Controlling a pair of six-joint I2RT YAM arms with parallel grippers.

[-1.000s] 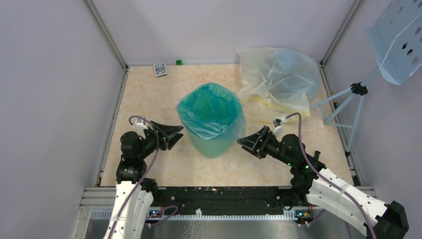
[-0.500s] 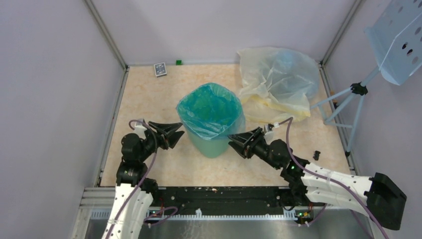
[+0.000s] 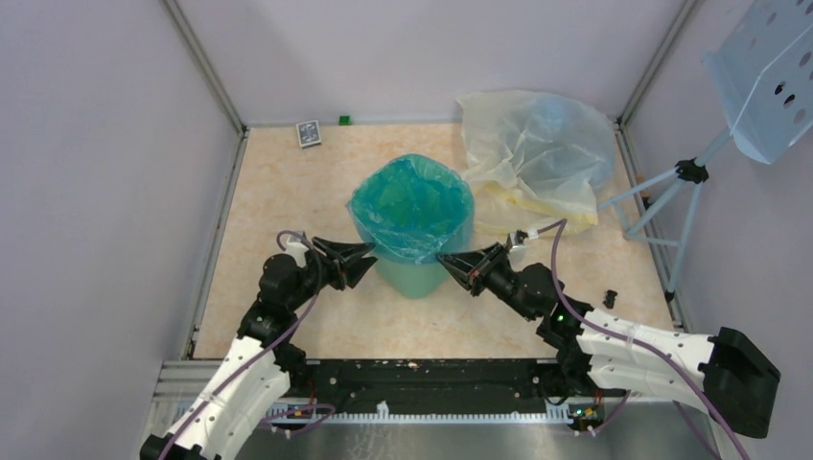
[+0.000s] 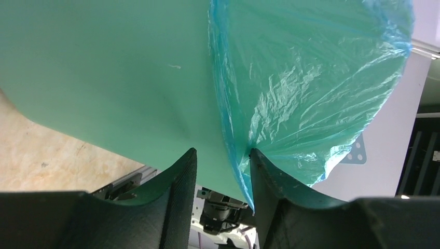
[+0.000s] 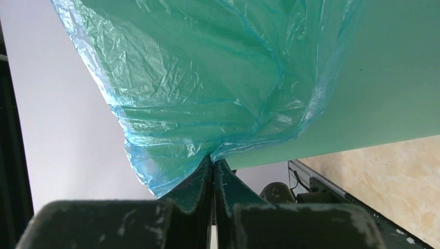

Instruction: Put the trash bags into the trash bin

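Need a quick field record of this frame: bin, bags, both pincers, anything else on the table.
bin: green trash bin, upright, mid-table
liner: blue trash bag inside the bin, hem folded over the rim
spare bags: yellowish and light blue pile, far right corner, outside the bin
left pincer: open, jaws either side of the hem's edge at the bin's left wall
right pincer: shut on the hem at the bin's right side
other: small dark card box by the far wall
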